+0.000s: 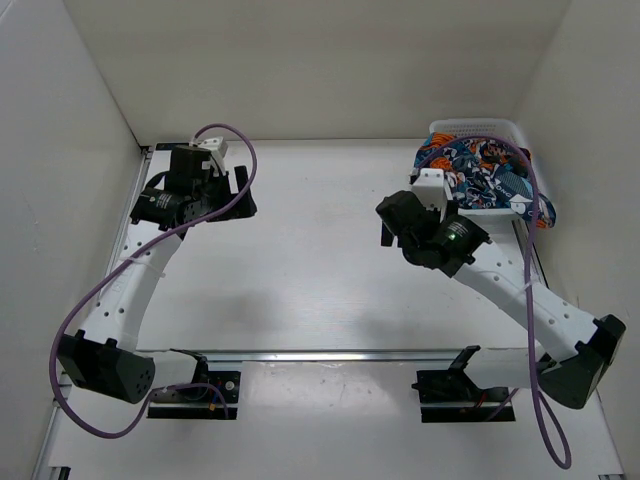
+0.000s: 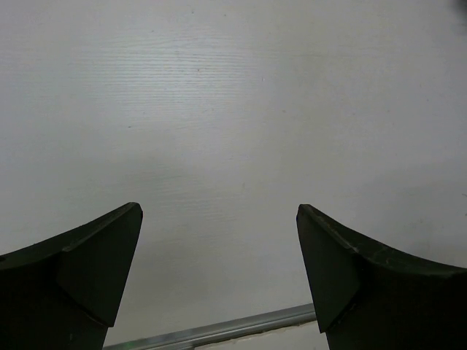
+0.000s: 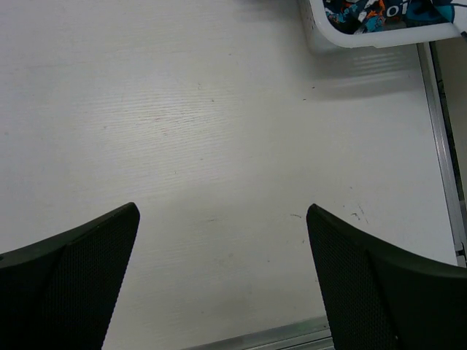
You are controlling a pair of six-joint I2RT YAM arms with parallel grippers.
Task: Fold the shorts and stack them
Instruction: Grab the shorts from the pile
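Note:
The shorts [image 1: 482,170], in a busy orange, teal, navy and white print, lie bunched in a white basket [image 1: 470,128] at the back right, with one edge hanging over its right side. In the right wrist view a strip of them [image 3: 357,13] shows inside the basket rim [image 3: 365,40]. My right gripper [image 1: 390,222] hovers left of and in front of the basket, open and empty [image 3: 222,210]. My left gripper [image 1: 238,195] is at the back left over bare table, open and empty [image 2: 219,211].
White walls enclose the table on the left, back and right. A metal rail [image 1: 330,354] runs across the table in front of the arm bases, and another rail [image 3: 438,124] runs along the right edge by the basket. Purple cables loop over both arms.

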